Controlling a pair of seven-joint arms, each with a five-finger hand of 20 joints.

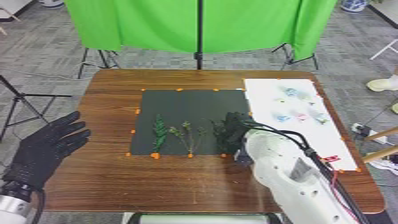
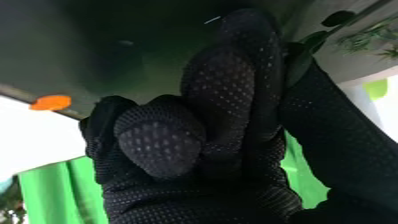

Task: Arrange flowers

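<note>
The head view is bright and evenly lit, the white paper sheet (image 1: 263,94) toward three o'clock almost washed out. In the right wrist view, shadow darkens the black mat (image 2: 53,55), faintly sheened green.

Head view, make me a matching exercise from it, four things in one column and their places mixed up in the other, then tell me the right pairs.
Column one
1. Left hand
2. Pink flower
3. Leafy green stem
4. Right hand

Column two
A. On the white sheet
B. Over the right side of the dark mat
C. By the left edge of the table, fingers straight
D. Lying on the mat, near its left edge

Right pairs: 1-C, 2-A, 3-D, 4-B.
</note>
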